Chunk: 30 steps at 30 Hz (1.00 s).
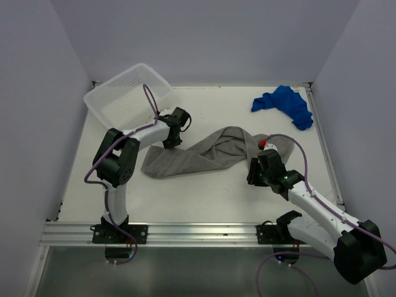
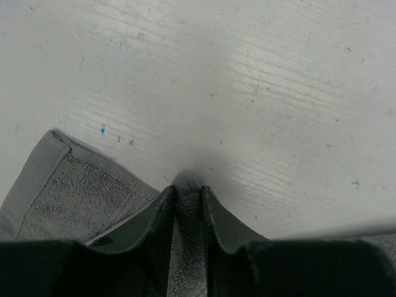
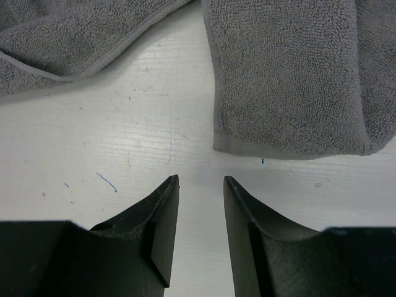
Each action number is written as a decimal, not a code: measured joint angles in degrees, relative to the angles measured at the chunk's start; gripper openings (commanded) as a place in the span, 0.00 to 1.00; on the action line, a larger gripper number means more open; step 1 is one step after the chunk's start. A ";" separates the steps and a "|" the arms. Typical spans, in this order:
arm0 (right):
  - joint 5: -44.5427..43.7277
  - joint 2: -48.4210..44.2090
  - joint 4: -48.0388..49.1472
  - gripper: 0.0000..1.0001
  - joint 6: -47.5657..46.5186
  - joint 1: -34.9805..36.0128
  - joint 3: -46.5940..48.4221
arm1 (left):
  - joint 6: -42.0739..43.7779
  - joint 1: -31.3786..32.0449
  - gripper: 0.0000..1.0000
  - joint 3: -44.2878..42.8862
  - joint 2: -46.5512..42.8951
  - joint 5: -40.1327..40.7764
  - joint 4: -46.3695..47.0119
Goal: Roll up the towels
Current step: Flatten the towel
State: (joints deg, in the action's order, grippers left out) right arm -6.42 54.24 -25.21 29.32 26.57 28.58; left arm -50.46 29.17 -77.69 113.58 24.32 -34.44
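The grey towel (image 1: 204,154) lies stretched in a loose, bunched band across the middle of the table. My left gripper (image 1: 172,142) points down at its left end, and in the left wrist view the left gripper (image 2: 187,192) is shut on a ridge of the grey towel (image 2: 74,192) that fills the narrow gap between the fingers. My right gripper (image 1: 255,168) hovers low by the towel's right end. In the right wrist view the right gripper (image 3: 201,180) is open over bare table, just short of the hemmed edge of the grey towel (image 3: 284,74). The blue towel (image 1: 283,104) lies crumpled at the far right.
A translucent white ribbed basket (image 1: 114,80) stands tilted at the far left corner, just behind the left arm. White walls close the table on the left, back and right. A metal rail (image 1: 198,232) runs along the near edge.
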 measured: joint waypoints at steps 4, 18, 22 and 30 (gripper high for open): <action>0.00 0.02 0.00 0.39 0.00 0.00 0.00 | 0.02 0.00 0.25 -0.02 -0.13 0.07 -0.31; -0.31 0.00 -0.02 0.44 0.07 0.00 0.00 | 1.55 0.02 0.00 -3.23 -4.22 0.22 -4.70; -3.21 0.00 -0.28 0.55 0.44 0.00 0.00 | 2.67 0.17 0.00 -3.26 -7.98 0.81 -5.62; -6.88 4.98 0.81 0.54 1.95 0.00 0.00 | 7.26 1.40 0.00 -2.75 -22.14 3.15 -5.44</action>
State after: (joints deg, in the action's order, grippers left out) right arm -13.30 59.22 -24.40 31.27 26.57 28.58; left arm -43.20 30.57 -80.44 91.44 27.46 -39.88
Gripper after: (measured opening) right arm 0.558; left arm 0.020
